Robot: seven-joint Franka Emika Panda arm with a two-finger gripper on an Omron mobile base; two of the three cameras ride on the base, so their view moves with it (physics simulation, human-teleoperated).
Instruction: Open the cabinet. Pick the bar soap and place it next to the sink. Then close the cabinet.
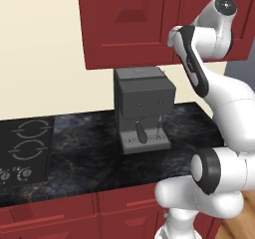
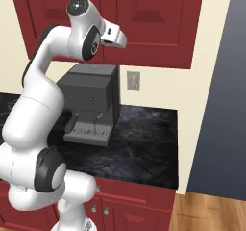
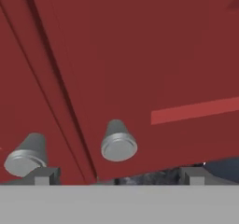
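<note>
The dark red upper cabinet (image 1: 134,24) (image 2: 153,23) hangs above the counter with its doors shut. In the hand view its door (image 3: 140,55) is very close, with a round silver knob (image 3: 119,143) near the door's lower corner and a second knob (image 3: 25,155) on the neighbouring door. My gripper (image 3: 119,176) is open, raised up to the cabinet's lower edge. The first knob sits just ahead of it, between the lines of the two fingertips (image 3: 44,175), and I cannot tell whether they touch it. The bar soap is hidden. The sink is out of view.
A grey coffee machine (image 1: 143,108) (image 2: 91,100) stands on the black stone counter (image 1: 89,153) (image 2: 144,143) right under the cabinet. A cooktop (image 1: 25,143) lies at the left. A wall socket (image 2: 133,81) is behind the machine. Red lower drawers (image 1: 74,213) run below.
</note>
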